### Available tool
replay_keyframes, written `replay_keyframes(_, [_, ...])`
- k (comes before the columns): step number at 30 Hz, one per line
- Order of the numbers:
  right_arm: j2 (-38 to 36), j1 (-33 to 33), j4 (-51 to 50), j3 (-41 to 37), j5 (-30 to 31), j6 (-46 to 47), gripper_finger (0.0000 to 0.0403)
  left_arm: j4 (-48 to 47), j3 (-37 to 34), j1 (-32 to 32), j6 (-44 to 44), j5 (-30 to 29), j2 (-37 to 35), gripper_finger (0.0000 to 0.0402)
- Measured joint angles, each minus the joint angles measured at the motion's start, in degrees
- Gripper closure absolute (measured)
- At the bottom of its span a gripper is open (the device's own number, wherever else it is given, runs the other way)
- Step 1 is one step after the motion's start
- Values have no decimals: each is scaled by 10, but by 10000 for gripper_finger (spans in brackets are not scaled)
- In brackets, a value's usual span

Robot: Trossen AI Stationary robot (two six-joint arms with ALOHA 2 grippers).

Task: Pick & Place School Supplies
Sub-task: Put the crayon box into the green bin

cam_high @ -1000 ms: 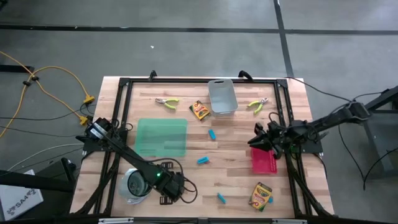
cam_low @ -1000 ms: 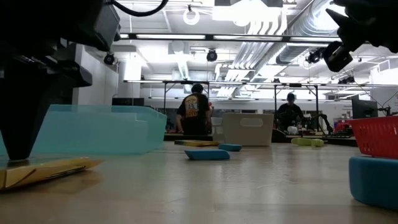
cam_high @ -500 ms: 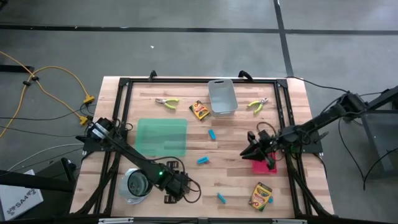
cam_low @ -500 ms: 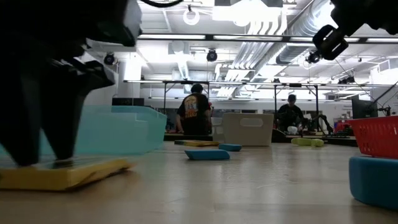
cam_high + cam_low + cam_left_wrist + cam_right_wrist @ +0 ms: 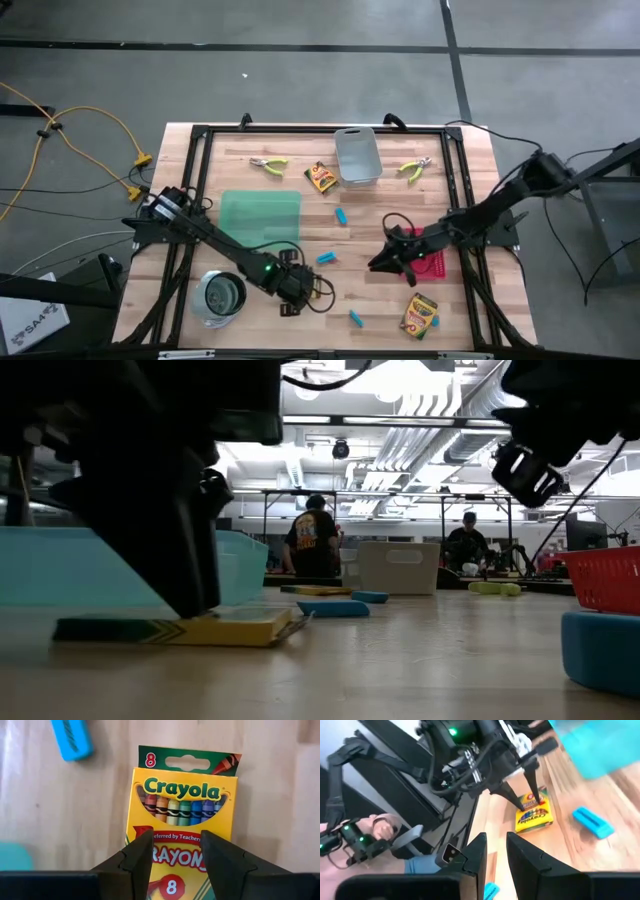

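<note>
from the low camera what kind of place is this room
Probably a robotics lab or workshop: exposed ceiling ducts, metal rig frames behind the wooden table, and people working at benches farther back.

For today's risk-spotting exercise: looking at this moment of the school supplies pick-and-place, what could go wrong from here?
1. The left end effector presses on the flat crayon box rather than gripping its edges; the box could slide instead of lifting.
2. A light-blue block lies close by; a sliding box might knock it.
3. The right end effector hangs nearby over the table; the arms could crowd each other.
</note>
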Motion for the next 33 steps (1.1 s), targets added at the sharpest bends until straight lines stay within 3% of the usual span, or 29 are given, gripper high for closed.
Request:
replay_keyframes(15, [190,0,-26,141,-14,99,337,60,1,-10,-21,-29,41,243])
replay_keyframes(21, [201,-2,-124,174,-1,121,337,60,1,-12,-20,-33,41,243])
replay_keyframes(33, [201,-5,-150,194,16,42,337,62,1,-12,-18,-40,41,243])
